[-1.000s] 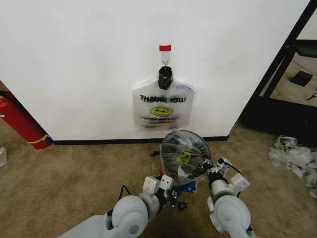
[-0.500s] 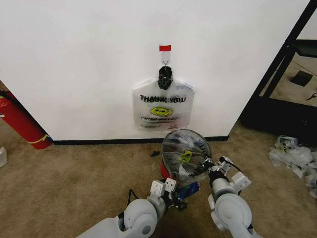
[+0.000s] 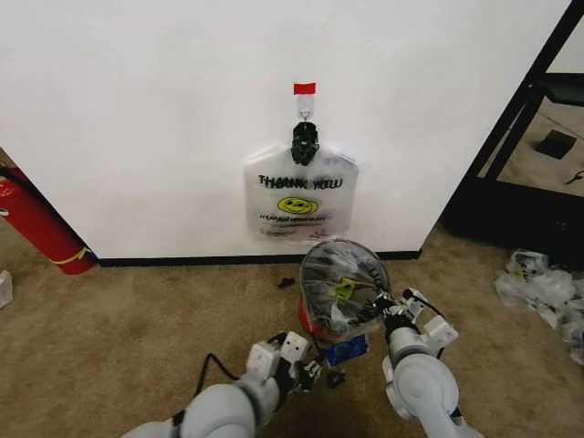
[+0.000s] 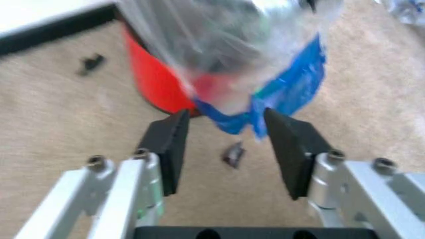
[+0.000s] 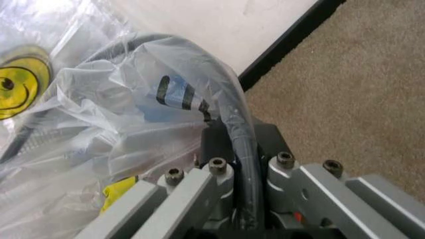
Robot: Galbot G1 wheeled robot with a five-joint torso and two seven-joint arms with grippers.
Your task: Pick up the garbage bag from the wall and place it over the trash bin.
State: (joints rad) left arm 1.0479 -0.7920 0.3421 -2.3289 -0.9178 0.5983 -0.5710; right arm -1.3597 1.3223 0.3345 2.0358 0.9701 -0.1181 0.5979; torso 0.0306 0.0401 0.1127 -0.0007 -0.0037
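Beige carpet holds one trash bin (image 3: 342, 292) wearing one garbage bag (image 3: 339, 274); a second bag (image 3: 299, 196) hangs on the wall (image 3: 137, 119) behind it. Beside the bin, the right gripper (image 5: 240, 154) is clamped on its bagged rim, while the left gripper (image 4: 226, 144) gapes apart.

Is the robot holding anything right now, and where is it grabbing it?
Right gripper pinches the red trash bin's dark rim through the translucent plastic garbage bag. Left gripper is open, holding nothing.

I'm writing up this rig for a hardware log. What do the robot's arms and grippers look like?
Both arms have rounded light-grey shells, and a black cable loops beside the left one. The left gripper has bare silver aluminium finger bars with round bolt heads and flat black pads. The right gripper shows the same silver bars, hex bolts and black pads.
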